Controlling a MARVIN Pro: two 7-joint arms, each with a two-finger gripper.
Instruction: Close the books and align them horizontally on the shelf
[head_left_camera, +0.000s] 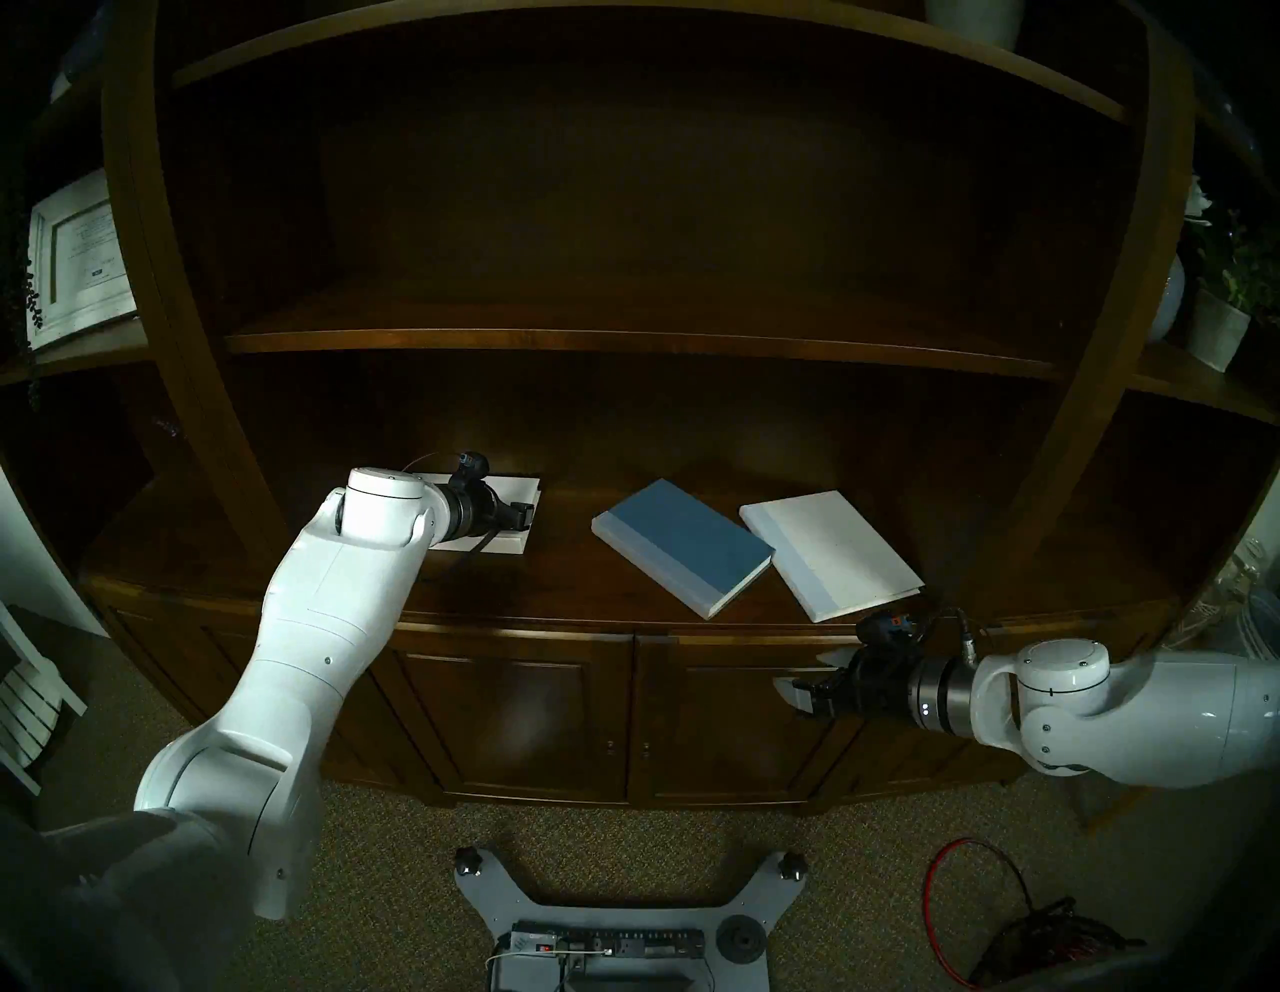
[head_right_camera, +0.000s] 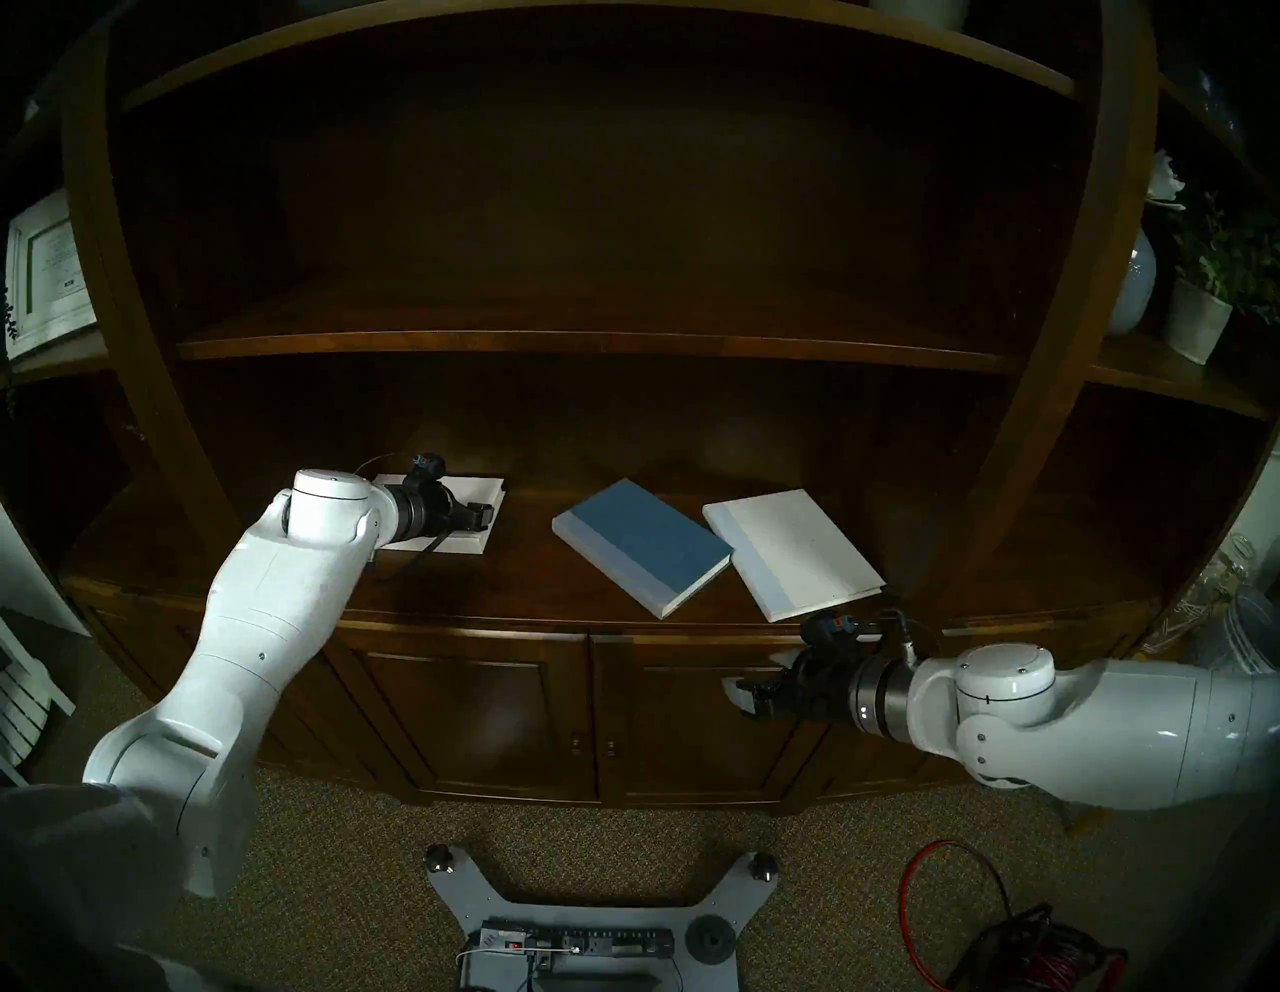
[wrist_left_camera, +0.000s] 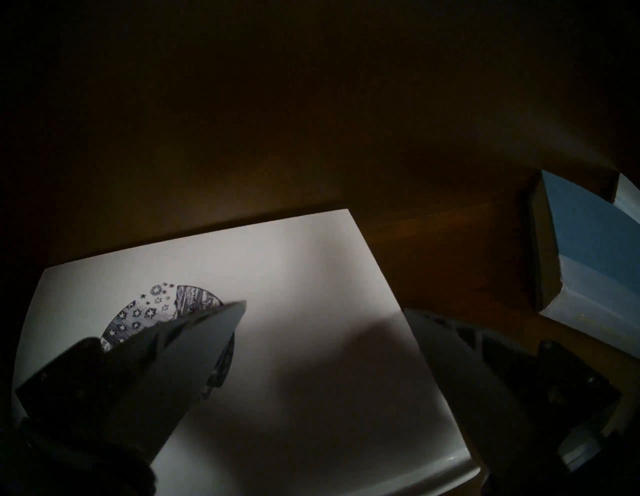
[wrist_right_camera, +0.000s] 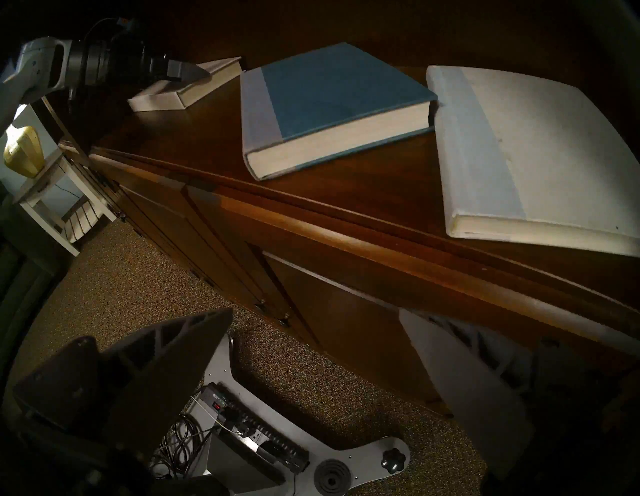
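Three closed books lie flat on the dark wooden shelf (head_left_camera: 568, 589). The white book with the speckled oval emblem (wrist_left_camera: 311, 277) sits at the left, square to the back. My left gripper (wrist_left_camera: 325, 306) hangs open low over it, one finger over the emblem and the other along the book's right edge. The blue book (head_left_camera: 682, 544) lies skewed in the middle. A white book with a pale-blue spine (head_left_camera: 834, 554) lies skewed close beside it on the right. My right gripper (head_left_camera: 796, 672) is open and empty, below the shelf's front edge, before the cabinet doors.
A thinner upper shelf board (head_left_camera: 623, 343) runs overhead. A framed picture (head_left_camera: 76, 263) stands far left, and a potted plant (head_left_camera: 1219, 325) and vase far right. My base with a power strip (head_left_camera: 609, 928) and a red cable (head_left_camera: 970, 900) lie on the carpet. A white side table (wrist_right_camera: 59, 194) stands left.
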